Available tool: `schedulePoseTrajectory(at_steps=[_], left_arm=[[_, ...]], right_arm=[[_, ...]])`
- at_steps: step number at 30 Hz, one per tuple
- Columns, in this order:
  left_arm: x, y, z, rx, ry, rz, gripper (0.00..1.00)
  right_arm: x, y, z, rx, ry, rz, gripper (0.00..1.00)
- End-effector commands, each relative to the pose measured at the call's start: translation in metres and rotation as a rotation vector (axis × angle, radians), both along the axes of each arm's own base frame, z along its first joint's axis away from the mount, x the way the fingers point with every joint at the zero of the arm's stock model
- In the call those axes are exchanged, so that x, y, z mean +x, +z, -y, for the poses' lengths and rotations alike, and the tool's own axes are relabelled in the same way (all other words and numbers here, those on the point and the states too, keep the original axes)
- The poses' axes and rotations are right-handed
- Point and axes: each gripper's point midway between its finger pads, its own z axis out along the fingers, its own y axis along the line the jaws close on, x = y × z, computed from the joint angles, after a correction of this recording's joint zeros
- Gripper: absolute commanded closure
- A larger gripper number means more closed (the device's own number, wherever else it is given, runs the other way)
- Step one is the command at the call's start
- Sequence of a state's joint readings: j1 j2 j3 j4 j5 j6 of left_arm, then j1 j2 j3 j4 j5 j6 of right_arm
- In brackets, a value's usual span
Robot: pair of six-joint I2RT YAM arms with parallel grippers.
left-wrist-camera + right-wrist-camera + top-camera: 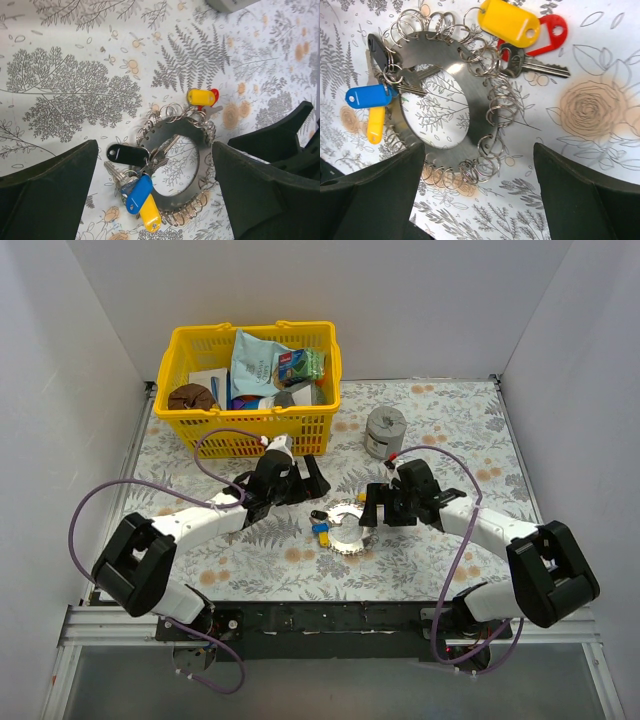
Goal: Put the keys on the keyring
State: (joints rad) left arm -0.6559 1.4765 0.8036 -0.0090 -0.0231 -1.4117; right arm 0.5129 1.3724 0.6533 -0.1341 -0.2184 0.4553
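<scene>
While the keyring (437, 52) lies flat on the flowered tablecloth (600, 165), right below both my wrists, its thinness looks like my first trouble: a fingertip coming down at the rim may skate over the steel or pinch cloth instead. Small split rings (495, 105) crowd that rim, and a pad could catch in one and drag the whole plate sideways. A black tag (378, 50), a blue tag (367, 96) and a yellow tag (375, 125) bunch on one side; a second yellow tag (509, 22), a red tag (547, 32) and a silver key (535, 64) sit across from them. Whether each is truly threaded I cannot tell, so a tilt could shed a loose one. My left gripper (155, 195) and right gripper (480, 200) both hang with fingers spread wide, holding nothing, facing each other near the ring; closing in together, they might knock. Farther back stands a grey metal cylinder (385, 430), out of harm.
</scene>
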Motion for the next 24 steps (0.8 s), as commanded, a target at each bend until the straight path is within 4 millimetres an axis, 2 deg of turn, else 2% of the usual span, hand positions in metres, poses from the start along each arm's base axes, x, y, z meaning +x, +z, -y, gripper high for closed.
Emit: schedulePoseTrajectory(at_steps=[1,3,8,14,18,24], left_arm=[[0.001,0.022,-0.002,-0.016,-0.035,0.105,0.02],[-0.005,0.020,0.008,-0.042,-0.094,0.091,0.02],[-0.010,0.017,0.019,-0.068,-0.131,0.073,0.02],[-0.010,0.025,0.031,-0.090,-0.173,0.099,0.02],[-0.013,0.029,0.036,-0.100,-0.208,0.113,0.02],[-0.020,0.030,0.047,-0.119,-0.273,0.120,0.02]], right_arm=[[0.010,0.015,0.012,-0.073,0.007,0.085,0.03],[0.010,0.016,0.013,-0.075,0.016,0.100,0.03],[0.012,0.022,0.018,-0.109,0.029,0.130,0.03],[0.007,0.025,0.014,-0.105,0.051,0.116,0.14],[-0.002,0.023,0.001,-0.077,0.091,0.097,0.20],[-0.001,0.017,-0.006,-0.084,0.109,0.083,0.31]])
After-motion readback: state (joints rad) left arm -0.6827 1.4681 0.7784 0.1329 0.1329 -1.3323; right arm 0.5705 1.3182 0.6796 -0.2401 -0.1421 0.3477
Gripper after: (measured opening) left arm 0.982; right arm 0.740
